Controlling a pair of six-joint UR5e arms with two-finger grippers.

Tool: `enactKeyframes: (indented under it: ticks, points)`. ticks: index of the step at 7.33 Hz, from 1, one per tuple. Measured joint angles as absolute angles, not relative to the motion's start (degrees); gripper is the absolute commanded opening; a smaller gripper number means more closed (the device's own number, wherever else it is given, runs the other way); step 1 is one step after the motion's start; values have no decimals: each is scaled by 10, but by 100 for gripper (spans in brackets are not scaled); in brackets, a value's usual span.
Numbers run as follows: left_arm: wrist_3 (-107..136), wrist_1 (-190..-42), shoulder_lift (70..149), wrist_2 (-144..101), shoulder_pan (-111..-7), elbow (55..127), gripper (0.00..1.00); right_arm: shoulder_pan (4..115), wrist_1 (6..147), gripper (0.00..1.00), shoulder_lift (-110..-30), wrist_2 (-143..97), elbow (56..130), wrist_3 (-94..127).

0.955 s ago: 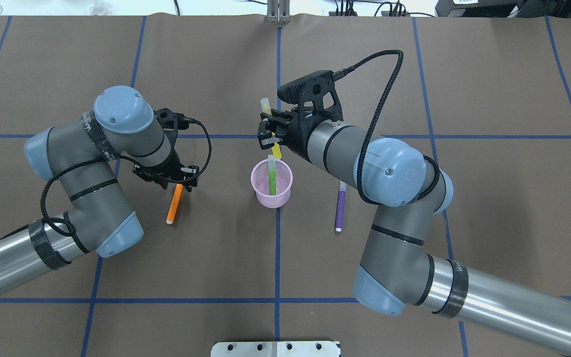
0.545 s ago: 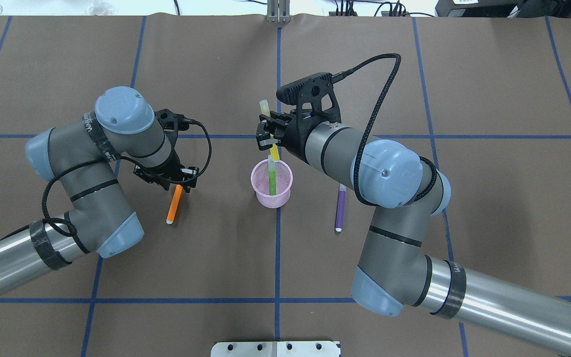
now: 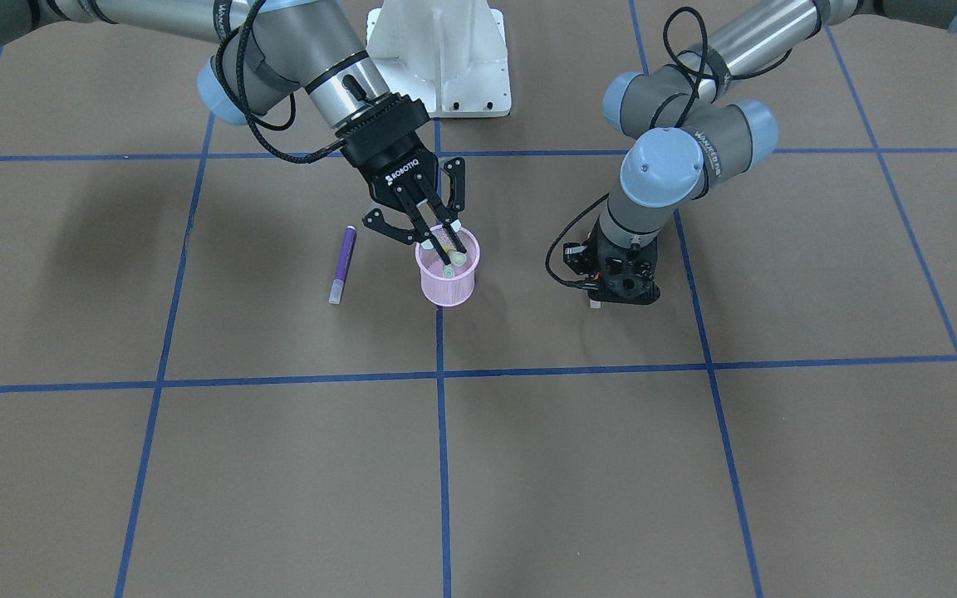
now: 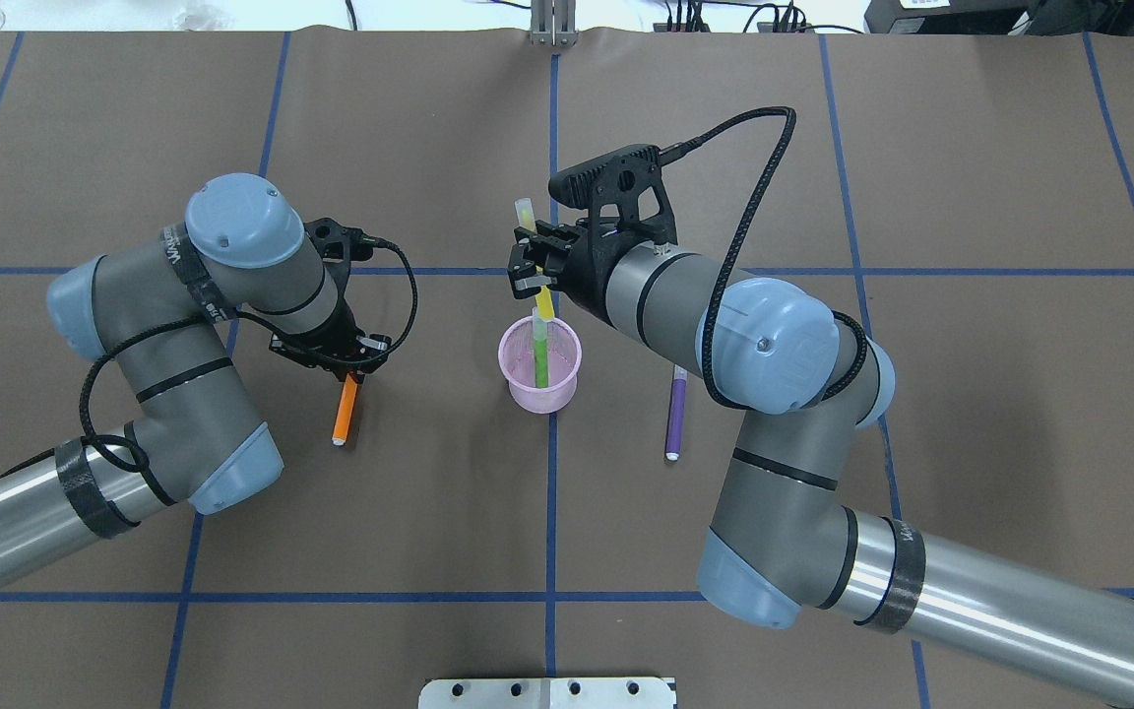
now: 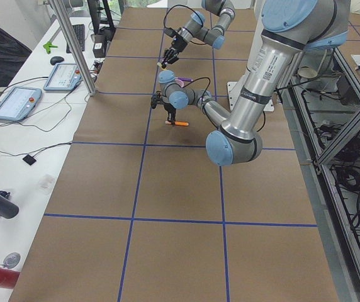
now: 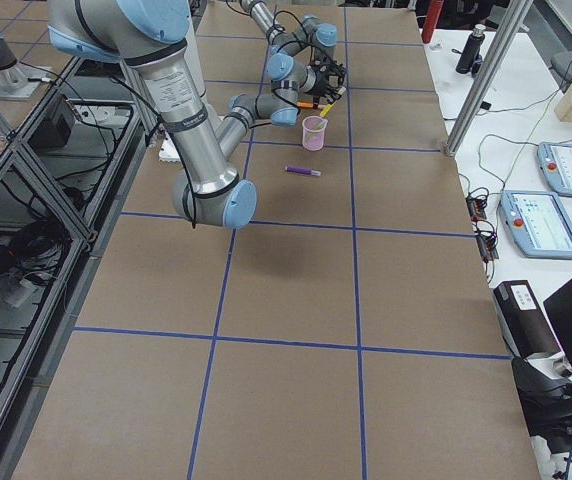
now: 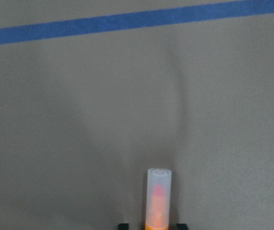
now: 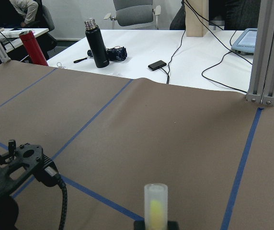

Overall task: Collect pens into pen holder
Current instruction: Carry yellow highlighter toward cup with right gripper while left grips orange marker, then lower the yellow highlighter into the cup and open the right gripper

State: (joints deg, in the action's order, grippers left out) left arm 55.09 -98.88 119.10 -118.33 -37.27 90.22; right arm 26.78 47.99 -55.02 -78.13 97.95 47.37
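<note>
The pen holder (image 4: 539, 396) is stood mid-bench (image 4: 429, 492), with a green pen (image 4: 537, 347) inside. A yellow pen (image 4: 548, 303), tilted over its rim, is clenched by the right gripper (image 4: 531, 276). The orange pen (image 4: 343, 414), lying flat, is straddled by the unclosed left gripper (image 4: 346, 372). The purple pen (image 4: 675, 414) is seen nearby.

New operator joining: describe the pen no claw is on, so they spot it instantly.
Start at the pink mesh pen holder at the table's centre. On the robot's right of it, the purple pen lies flat on the brown paper. Unlike the orange pen under the left claw, the yellow pen in the right claw and the green pen in the holder, it lies untouched.
</note>
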Motion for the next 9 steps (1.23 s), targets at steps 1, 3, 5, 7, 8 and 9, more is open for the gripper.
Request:
enactKeyframes:
  ticks: [1, 3, 5, 7, 8, 9]
  points:
    - [552, -988, 1190, -1183, -374, 907, 0, 267, 480, 0, -550, -781, 980, 474]
    - [550, -971, 1190, -1183, -377, 928, 0, 263, 479, 0, -548, -777, 977, 477]
    - [547, -946, 1191, -1183, -389, 945, 0, 244, 475, 0, -548, -753, 967, 479]
    - [545, -939, 1192, -1183, -399, 948, 0, 229, 475, 0, -549, -740, 961, 479]
    - [545, -938, 1192, -1183, -401, 948, 0, 224, 474, 0, -549, -734, 955, 479]
    - [545, -938, 1192, -1183, -402, 948, 0, 219, 474, 0, -549, -725, 948, 479]
